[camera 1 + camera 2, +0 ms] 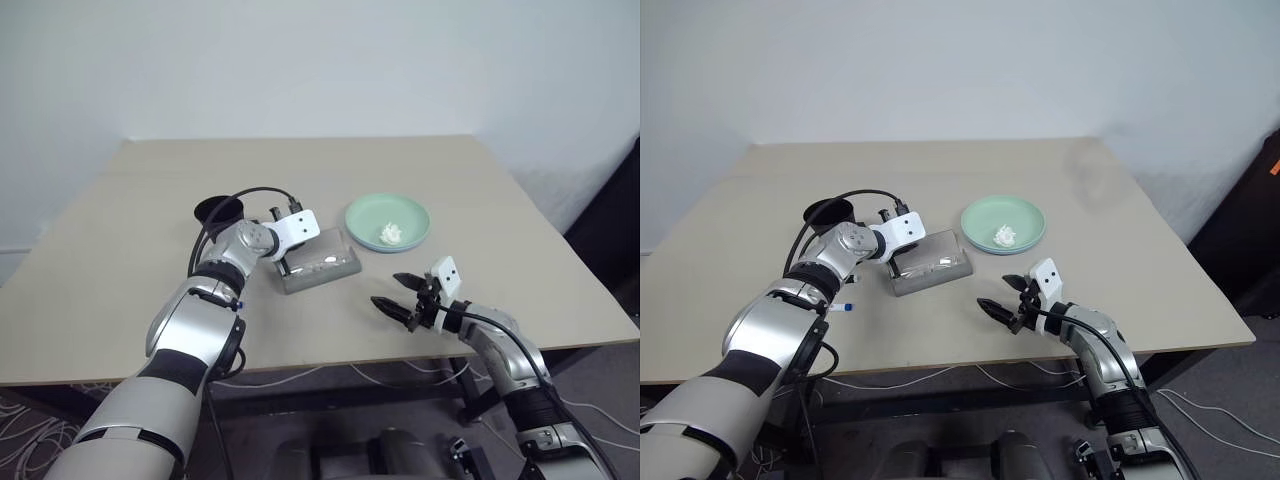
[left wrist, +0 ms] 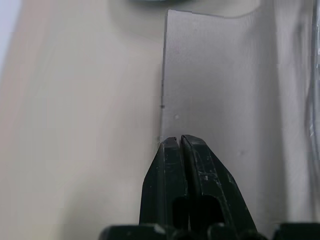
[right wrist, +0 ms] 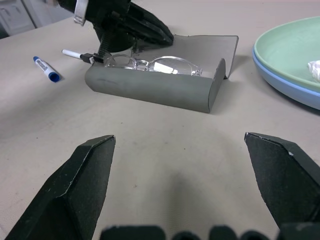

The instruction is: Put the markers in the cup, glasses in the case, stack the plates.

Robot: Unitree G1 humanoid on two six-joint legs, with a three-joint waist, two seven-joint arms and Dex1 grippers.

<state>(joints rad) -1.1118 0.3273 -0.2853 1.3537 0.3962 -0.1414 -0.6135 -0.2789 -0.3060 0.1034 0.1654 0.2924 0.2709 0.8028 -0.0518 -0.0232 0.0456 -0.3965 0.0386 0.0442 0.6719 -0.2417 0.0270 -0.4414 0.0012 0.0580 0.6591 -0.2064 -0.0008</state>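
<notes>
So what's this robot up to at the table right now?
It is tidying up. Its left claw, fingers shut, is at the grey case, where the glasses already lie with the lid open. The right claw hangs open above the table. The green plate sits on the blue plate, and two markers lie outside the cup.

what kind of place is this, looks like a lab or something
Probably a robot test room or lab, not a home: a bare beige table against a plain white wall, loose cables on the floor beneath, and a few staged props such as a grey case.
</notes>
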